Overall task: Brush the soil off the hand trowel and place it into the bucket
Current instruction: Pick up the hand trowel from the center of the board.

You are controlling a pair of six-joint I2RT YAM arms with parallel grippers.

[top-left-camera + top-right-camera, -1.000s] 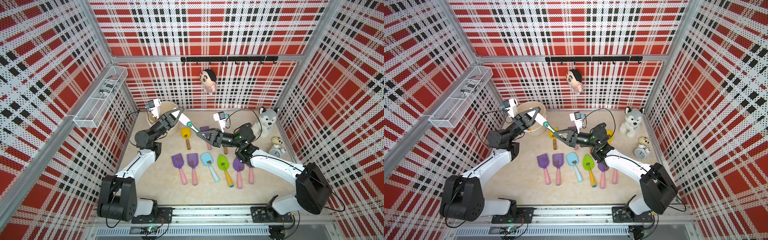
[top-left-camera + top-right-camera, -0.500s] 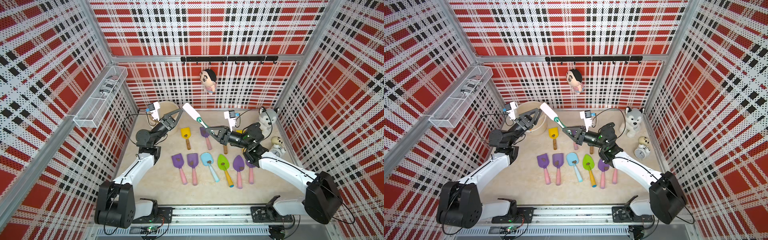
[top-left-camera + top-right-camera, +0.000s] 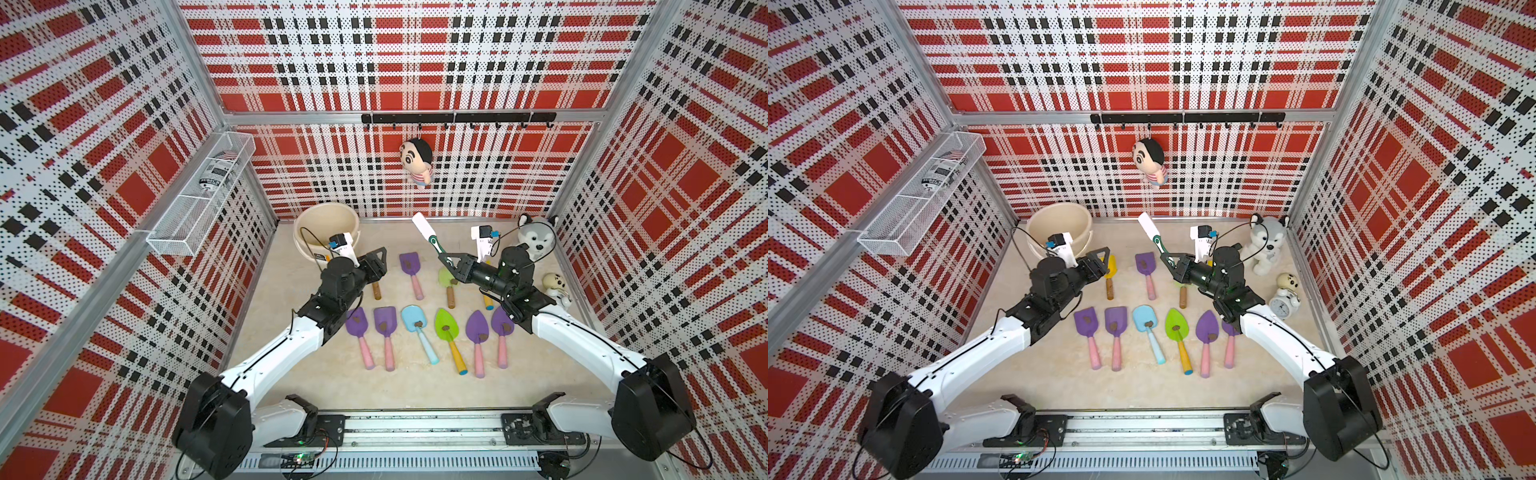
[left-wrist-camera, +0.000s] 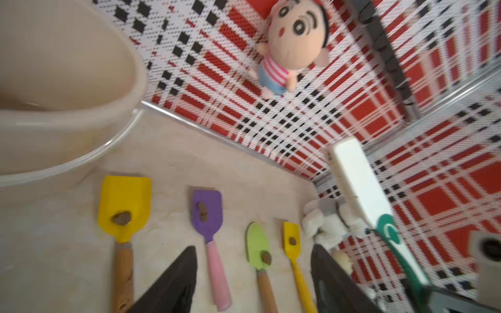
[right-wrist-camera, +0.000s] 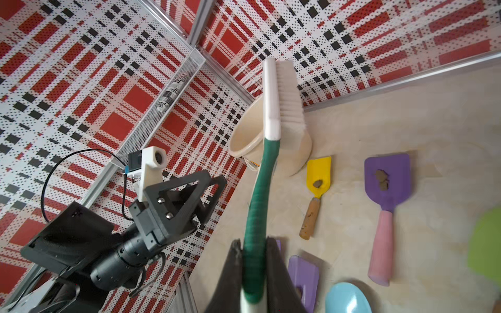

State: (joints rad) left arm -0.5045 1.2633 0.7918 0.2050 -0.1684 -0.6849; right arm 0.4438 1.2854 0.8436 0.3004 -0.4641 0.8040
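Note:
My right gripper point(image 3: 446, 259) point(image 5: 252, 244) is shut on the green handle of a brush point(image 3: 428, 235) point(image 5: 271, 108), whose white head points up toward the back wall. My left gripper point(image 3: 380, 259) point(image 4: 253, 246) stands open and holds nothing. It hovers over a yellow hand trowel point(image 4: 124, 200) point(image 5: 320, 173) beside the cream bucket point(image 3: 328, 220) point(image 4: 67, 81) at the back left. A lump of soil point(image 4: 122, 218) lies on the yellow blade. Several more trowels lie on the floor, each with soil on it, among them a purple one point(image 3: 409, 266).
A front row of several coloured trowels point(image 3: 415, 320) lies between the two arms. A husky plush point(image 3: 536, 239) and a small alarm clock point(image 3: 557, 284) stand at the back right. A doll point(image 3: 417, 160) hangs on the back wall, and a wire basket point(image 3: 199, 199) on the left wall.
A second ago my left gripper was shut on the brush. It has opened and let go. My right gripper now holds the brush alone and has drawn it off to the right.

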